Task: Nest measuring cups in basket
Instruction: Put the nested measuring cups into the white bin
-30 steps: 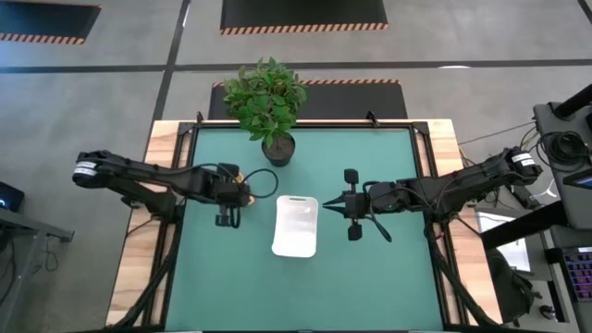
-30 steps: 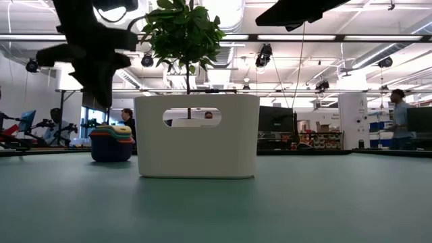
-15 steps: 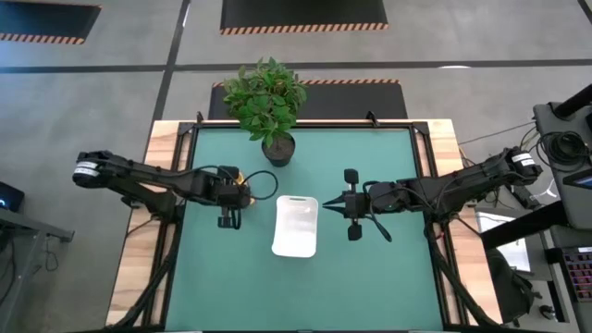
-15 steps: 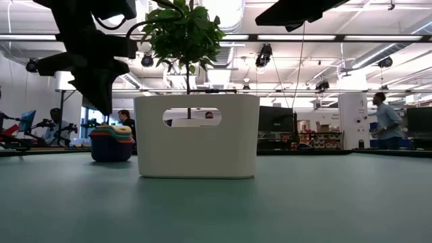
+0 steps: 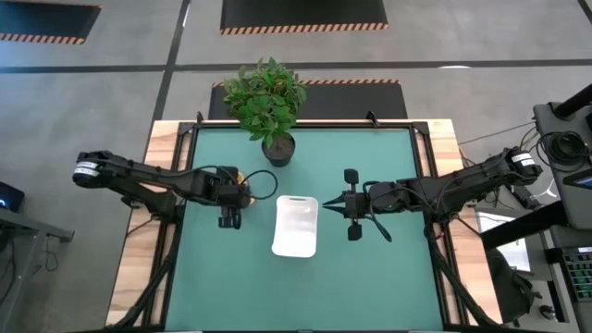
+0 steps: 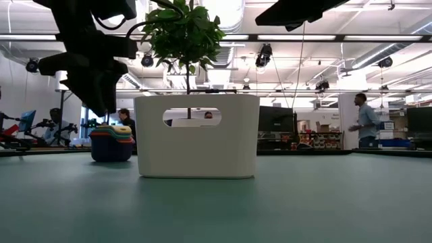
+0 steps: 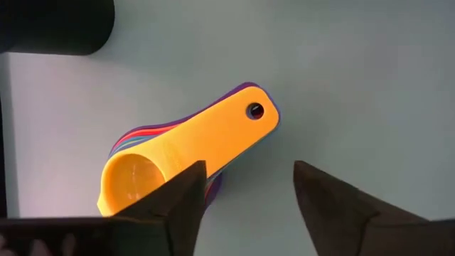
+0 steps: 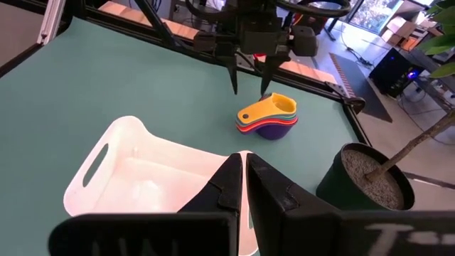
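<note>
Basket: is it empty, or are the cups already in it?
Empty. The basket shows only its bare white floor; the nested measuring cups sit on the mat outside it, under the open left gripper.

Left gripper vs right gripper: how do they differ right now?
The left gripper hangs open just above the nested stack of measuring cups; the right gripper is shut and waits beside the white basket. The left gripper points down at the table; the right gripper points sideways toward the basket. Both hold nothing.
</note>
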`<move>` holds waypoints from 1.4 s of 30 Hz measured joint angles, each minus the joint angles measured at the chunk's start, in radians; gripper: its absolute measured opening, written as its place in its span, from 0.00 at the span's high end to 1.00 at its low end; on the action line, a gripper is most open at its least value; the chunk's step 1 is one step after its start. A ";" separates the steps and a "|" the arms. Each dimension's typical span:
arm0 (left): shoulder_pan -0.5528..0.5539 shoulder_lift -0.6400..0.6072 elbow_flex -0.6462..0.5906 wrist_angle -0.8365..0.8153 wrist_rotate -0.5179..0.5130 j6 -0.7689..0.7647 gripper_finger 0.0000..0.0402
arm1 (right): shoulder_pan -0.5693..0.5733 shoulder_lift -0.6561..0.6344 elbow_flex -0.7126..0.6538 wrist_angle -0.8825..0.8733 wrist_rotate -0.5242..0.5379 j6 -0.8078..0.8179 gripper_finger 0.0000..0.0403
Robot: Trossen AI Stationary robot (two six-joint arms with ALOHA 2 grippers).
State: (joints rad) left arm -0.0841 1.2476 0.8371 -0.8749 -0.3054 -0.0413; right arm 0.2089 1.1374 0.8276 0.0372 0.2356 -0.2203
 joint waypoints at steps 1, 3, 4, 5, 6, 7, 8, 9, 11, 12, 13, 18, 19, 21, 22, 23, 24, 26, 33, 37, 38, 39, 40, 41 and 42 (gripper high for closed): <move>0.000 0.000 0.000 0.000 0.000 0.003 0.51 | 0.000 0.000 0.000 0.000 0.000 0.000 0.98; 0.000 0.000 0.000 0.000 0.000 0.004 0.47 | 0.000 0.000 0.000 -0.002 0.000 0.000 0.98; 0.000 0.000 0.000 0.000 -0.001 0.005 0.46 | 0.000 0.000 0.000 -0.002 0.000 0.000 0.98; 0.000 0.000 0.000 0.000 -0.001 0.007 0.45 | 0.000 0.000 0.001 -0.002 0.000 0.001 0.98; 0.000 0.000 -0.002 0.000 -0.002 0.009 0.44 | 0.000 0.000 0.001 -0.002 0.000 0.001 0.98; 0.000 0.000 -0.004 0.000 -0.002 0.013 0.44 | 0.000 0.000 0.001 -0.002 0.000 0.001 0.98; 0.000 0.000 -0.008 0.000 -0.007 0.016 0.44 | 0.000 0.000 0.001 -0.002 0.000 0.001 0.98; 0.000 0.000 -0.014 0.001 -0.016 0.021 0.44 | 0.000 0.000 0.001 -0.002 0.000 0.002 0.98; 0.000 0.000 -0.031 0.001 -0.027 0.025 0.44 | 0.000 0.000 0.001 -0.002 0.000 0.003 0.98; 0.000 0.000 -0.041 0.005 -0.027 0.029 0.44 | 0.000 0.000 0.001 -0.002 0.000 0.003 0.98; 0.000 0.001 -0.047 0.010 -0.027 0.034 0.44 | 0.000 0.000 0.001 -0.002 0.000 0.003 0.98; 0.000 0.001 -0.047 0.020 -0.026 0.040 0.44 | 0.000 0.000 0.001 -0.002 0.000 0.003 0.98; 0.000 0.001 -0.046 0.020 -0.026 0.040 0.44 | 0.000 0.000 0.001 -0.002 0.000 0.003 0.98; 0.000 0.006 -0.043 0.022 -0.027 0.031 0.44 | 0.000 0.000 0.001 -0.002 0.000 0.003 0.98; 0.000 0.009 -0.043 0.024 -0.027 0.021 0.44 | 0.000 0.000 0.001 -0.002 0.000 0.003 0.98; 0.000 0.013 -0.043 0.025 -0.027 0.012 0.44 | 0.000 0.000 0.001 -0.003 0.000 0.003 0.98; 0.000 0.015 -0.044 0.027 -0.027 0.009 0.44 | 0.000 0.000 0.001 -0.002 0.000 0.003 0.98; 0.000 0.020 -0.045 0.030 -0.027 0.007 0.43 | 0.000 0.000 0.001 -0.003 0.000 0.003 0.98; 0.000 0.034 -0.046 0.030 -0.027 0.006 0.37 | 0.000 0.000 0.001 -0.003 0.000 0.003 0.98; 0.000 0.039 -0.046 0.030 -0.027 0.019 0.31 | 0.000 0.000 0.001 -0.004 0.000 0.003 0.98; 0.000 0.040 -0.046 0.031 -0.027 0.024 0.29 | 0.000 0.000 0.001 -0.004 0.000 0.003 0.98; 0.000 0.040 -0.046 0.031 -0.027 0.031 0.28 | 0.000 0.000 0.001 -0.004 0.000 0.003 0.98; 0.000 0.040 -0.046 0.031 -0.027 0.040 0.28 | 0.000 0.000 0.001 -0.004 0.000 0.003 0.98; 0.000 0.040 -0.046 0.031 -0.027 0.049 0.27 | 0.000 0.000 0.001 -0.004 0.000 0.003 0.98; 0.000 0.040 -0.046 0.031 -0.027 0.058 0.27 | 0.000 0.000 0.001 -0.004 0.000 0.003 0.98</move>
State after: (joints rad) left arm -0.0837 1.2873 0.7910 -0.8440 -0.3321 0.0168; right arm 0.2089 1.1370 0.8288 0.0334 0.2356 -0.2169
